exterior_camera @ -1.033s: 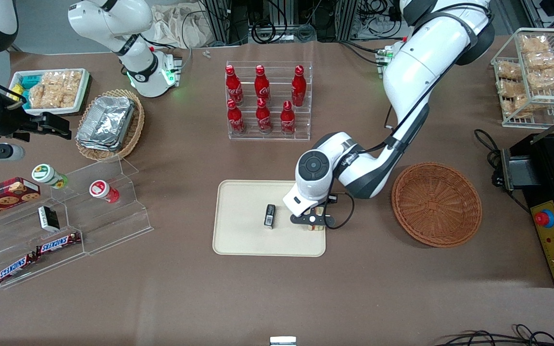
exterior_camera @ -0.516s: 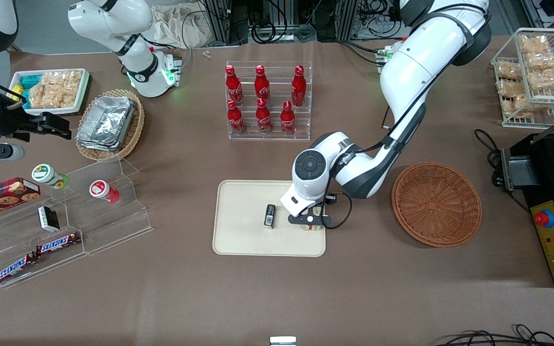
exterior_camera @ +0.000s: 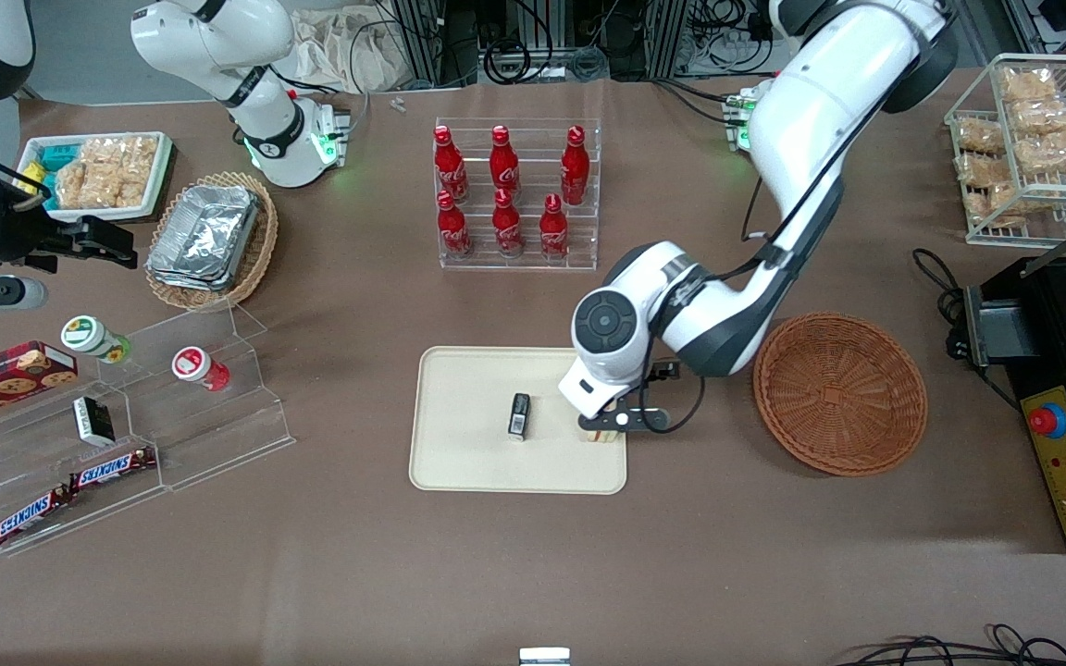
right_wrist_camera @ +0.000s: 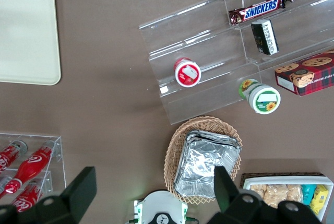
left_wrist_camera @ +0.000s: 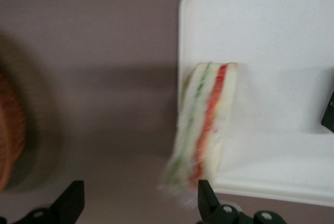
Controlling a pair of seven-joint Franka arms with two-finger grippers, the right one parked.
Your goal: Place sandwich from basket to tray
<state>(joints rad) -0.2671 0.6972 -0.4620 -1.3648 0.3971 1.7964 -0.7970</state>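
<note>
Front view, one sandwich (exterior_camera: 603, 437) on one tray (exterior_camera: 468, 462), tool (left_wrist_camera: 136, 203) spread open above it, one basket (exterior_camera: 840, 393) beside.

Front overhead and close wrist views share the tray (exterior_camera: 468, 453).

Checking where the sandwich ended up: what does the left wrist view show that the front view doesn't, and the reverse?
Only the left wrist view shows the sandwich's red and green layers and the open claw apart from it. Only the front view shows the whole basket, with nothing in it, and the bottle rack. Both show the sandwich on the tray by its basket-side rim.
</note>
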